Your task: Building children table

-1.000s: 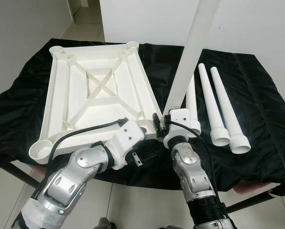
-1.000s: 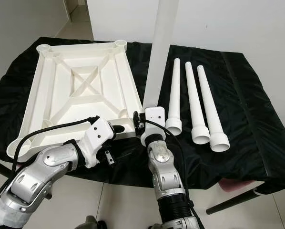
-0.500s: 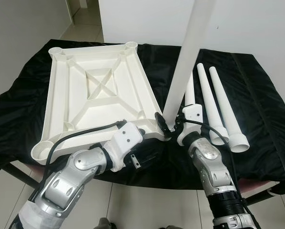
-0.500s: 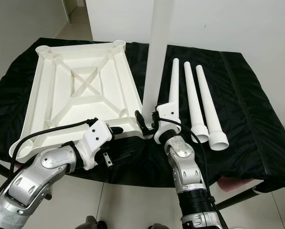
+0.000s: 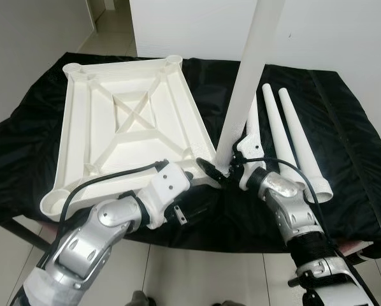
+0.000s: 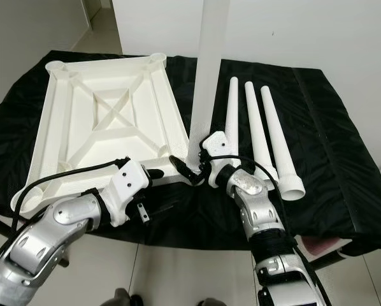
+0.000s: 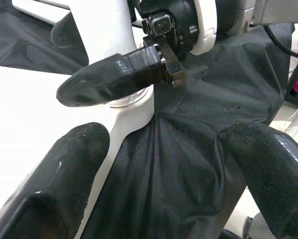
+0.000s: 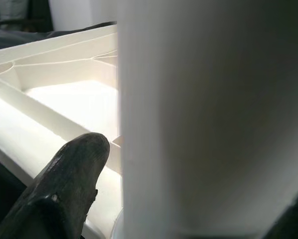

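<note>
We see the white tabletop (image 5: pixel 130 121) lying upside down (ribs upward) on the left half of the black-draped bench (image 5: pixel 362 159), and our left gripper (image 5: pixel 194 194) rests at its near right corner with the fingers (image 7: pixel 74 164) spread apart over the cloth. At that same corner one white leg (image 5: pixel 254 70) stands upright in the socket, and our right gripper (image 6: pixel 185 167) is clamped around its base, one black finger pressed against it. Three more loose legs (image 5: pixel 292 140) lie side by side on the bench's right half, wide ends toward its near edge
</note>
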Motion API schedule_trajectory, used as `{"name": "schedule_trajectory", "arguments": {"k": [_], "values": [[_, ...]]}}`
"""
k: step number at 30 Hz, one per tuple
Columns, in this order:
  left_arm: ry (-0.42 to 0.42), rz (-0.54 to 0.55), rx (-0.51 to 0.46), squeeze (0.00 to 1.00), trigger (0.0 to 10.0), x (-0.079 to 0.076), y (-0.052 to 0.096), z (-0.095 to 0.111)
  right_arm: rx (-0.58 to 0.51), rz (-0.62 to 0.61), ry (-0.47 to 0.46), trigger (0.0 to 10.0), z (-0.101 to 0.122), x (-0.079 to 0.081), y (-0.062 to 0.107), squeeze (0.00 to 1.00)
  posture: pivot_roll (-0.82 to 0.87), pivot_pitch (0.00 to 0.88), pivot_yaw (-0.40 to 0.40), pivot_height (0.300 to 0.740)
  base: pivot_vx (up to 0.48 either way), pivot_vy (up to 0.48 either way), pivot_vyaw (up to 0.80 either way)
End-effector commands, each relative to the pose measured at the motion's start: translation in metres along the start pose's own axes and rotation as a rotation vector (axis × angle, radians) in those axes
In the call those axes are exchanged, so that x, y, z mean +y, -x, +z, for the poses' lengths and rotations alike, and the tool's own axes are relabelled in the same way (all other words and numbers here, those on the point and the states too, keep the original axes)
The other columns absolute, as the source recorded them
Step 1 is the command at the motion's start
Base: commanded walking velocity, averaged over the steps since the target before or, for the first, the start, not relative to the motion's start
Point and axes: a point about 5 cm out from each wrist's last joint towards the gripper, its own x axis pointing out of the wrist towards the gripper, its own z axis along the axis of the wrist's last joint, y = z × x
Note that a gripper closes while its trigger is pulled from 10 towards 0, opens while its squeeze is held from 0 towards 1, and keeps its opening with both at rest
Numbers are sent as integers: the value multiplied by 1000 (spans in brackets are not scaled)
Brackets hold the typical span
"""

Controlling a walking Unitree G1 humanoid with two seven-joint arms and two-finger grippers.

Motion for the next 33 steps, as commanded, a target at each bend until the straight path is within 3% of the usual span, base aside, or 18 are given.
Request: {"name": "schedule_trajectory", "arguments": {"k": [1, 12, 13, 16, 17, 24, 28, 33], "values": [[-13, -37, -4, 0, 10000, 0, 1, 3, 13, 30, 5, 0, -4, 1, -1, 0, -102, 102, 27, 740, 0, 0, 0], [-15, -28, -1, 0, 10000, 1, 2, 2, 52, 11, -18, 0, -17, -6, 5, 0, -101, 89, 27, 740, 0, 0, 0], [-15, -29, -1, 0, 10000, 1, 2, 2, 58, 1, -16, 1647, -19, -7, 6, 0, -101, 87, 27, 740, 0, 0, 0], [-16, -30, -1, 0, 10000, 1, 2, 2, 60, -5, -12, 1647, -19, -8, 6, 0, -101, 87, 27, 740, 0, 0, 0], [-17, -35, -1, 0, 10000, 0, 2, 2, 61, -59, -30, 10000, -21, -10, 7, 0, -101, 78, 23, 740, 0, 0, 0], [-17, -37, 3, 0, 10000, 0, 1, 1, 53, -95, -62, 10000, -21, -10, 7, 0, -101, 71, 23, 740, 0, 0, 0], [-18, -41, 1, 0, 10000, -2, 1, 1, 70, -327, -155, 10000, -26, -8, 8, 0, -103, 60, 20, 740, 0, 0, 0], [-18, -45, -1, 0, 10000, -3, 1, 1, 77, -407, -176, 10000, -27, -6, 7, 0, -103, 68, 21, 740, 0, 0, 0]]}}
